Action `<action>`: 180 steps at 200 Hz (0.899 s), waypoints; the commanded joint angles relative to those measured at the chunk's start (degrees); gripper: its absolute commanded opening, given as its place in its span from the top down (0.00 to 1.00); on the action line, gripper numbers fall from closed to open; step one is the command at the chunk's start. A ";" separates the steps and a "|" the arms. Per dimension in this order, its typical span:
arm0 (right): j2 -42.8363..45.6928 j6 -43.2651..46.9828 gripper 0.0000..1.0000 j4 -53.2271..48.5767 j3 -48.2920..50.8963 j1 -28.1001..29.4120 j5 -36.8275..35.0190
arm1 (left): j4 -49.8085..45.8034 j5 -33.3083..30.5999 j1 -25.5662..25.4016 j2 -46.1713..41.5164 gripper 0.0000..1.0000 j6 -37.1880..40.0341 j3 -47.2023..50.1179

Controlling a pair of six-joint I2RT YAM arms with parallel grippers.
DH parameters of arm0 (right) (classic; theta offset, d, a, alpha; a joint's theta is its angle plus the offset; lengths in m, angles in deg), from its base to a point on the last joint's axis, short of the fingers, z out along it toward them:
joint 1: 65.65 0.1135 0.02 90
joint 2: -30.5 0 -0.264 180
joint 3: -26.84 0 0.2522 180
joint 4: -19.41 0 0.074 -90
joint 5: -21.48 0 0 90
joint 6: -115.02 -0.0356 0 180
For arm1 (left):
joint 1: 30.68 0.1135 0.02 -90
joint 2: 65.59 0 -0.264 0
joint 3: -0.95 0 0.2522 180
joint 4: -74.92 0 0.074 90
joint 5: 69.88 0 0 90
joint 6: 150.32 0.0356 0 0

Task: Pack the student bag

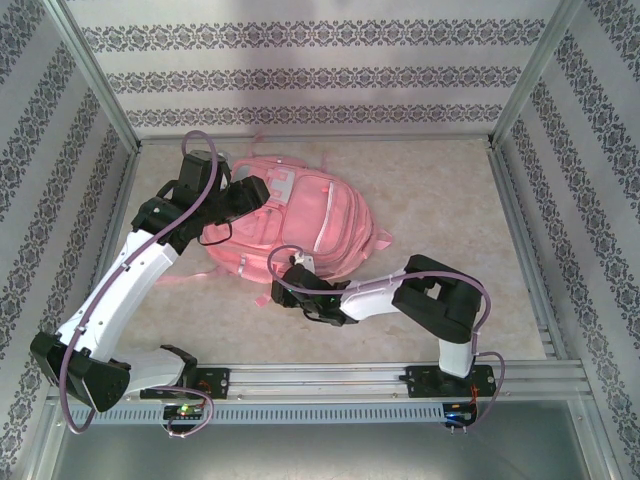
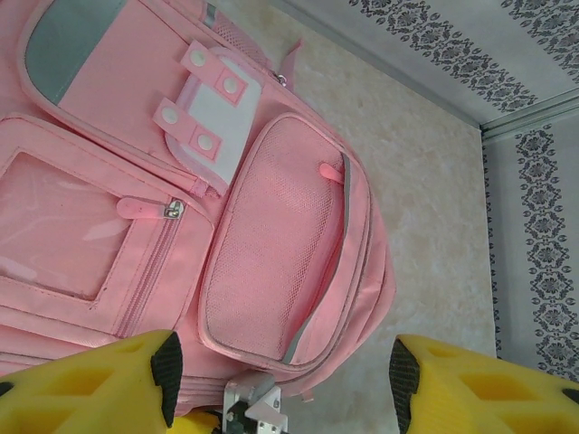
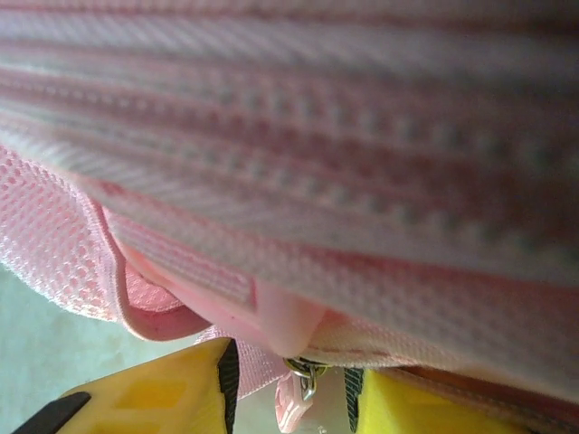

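The student bag (image 1: 310, 225), a pink backpack, lies flat in the middle of the table with its front pockets up (image 2: 271, 244). My left gripper (image 1: 262, 190) hovers over the bag's left side. In the left wrist view this gripper (image 2: 285, 375) is open, its yellow fingers (image 2: 136, 380) wide apart with nothing between them. My right gripper (image 1: 293, 272) is at the bag's near edge. In the right wrist view its jaws (image 3: 289, 384) stand on either side of a zip pull (image 3: 306, 375) and its pink tab, with small gaps showing. Bag fabric (image 3: 298, 163) presses close to that camera.
A pink strap (image 1: 195, 277) trails off the bag to the near left. Patterned walls and metal frame posts (image 1: 95, 75) enclose the table. A metal rail (image 1: 350, 380) runs along the near edge. Bare tabletop (image 1: 450, 200) lies to the right of the bag.
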State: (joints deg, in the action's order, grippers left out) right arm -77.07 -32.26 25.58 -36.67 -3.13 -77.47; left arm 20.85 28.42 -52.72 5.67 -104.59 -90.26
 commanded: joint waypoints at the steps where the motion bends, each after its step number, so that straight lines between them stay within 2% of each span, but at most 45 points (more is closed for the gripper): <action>1: -3.36 -1.22 0.65 -6.88 -2.73 0.80 0.35 | -1.08 -0.72 0.52 -0.72 0.37 -0.94 0.33; 24: -3.92 -2.29 0.70 -10.44 -3.91 0.78 -0.74 | -1.30 -1.06 0.50 -0.62 0.37 -1.08 0.28; 54: -4.30 -3.63 0.86 -11.23 -3.48 0.25 -0.44 | -1.93 -2.01 0.58 -1.36 0.36 -1.61 1.65; 82: -3.91 -1.94 0.96 -11.31 -3.50 -0.28 0.24 | -3.03 -3.19 0.93 -2.33 0.33 -3.56 4.13; 124: -0.16 5.19 0.97 -14.39 -4.63 -1.04 1.34 | -7.29 -4.59 2.06 -5.79 0.29 -9.94 9.45; 138: 1.09 6.72 0.97 -15.14 -4.73 -1.24 1.87 | -7.90 -3.07 2.69 -7.92 0.28 -13.23 12.66; 180: 3.02 6.59 0.99 -13.27 -2.74 -3.28 5.43 | -9.25 -1.79 4.50 -15.39 0.32 -22.26 23.33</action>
State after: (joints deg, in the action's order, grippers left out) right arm -76.13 -27.05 13.97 -40.76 -4.90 -74.83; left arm 14.81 26.08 -49.92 -5.17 -119.22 -72.64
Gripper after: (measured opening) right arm 0.078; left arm 0.694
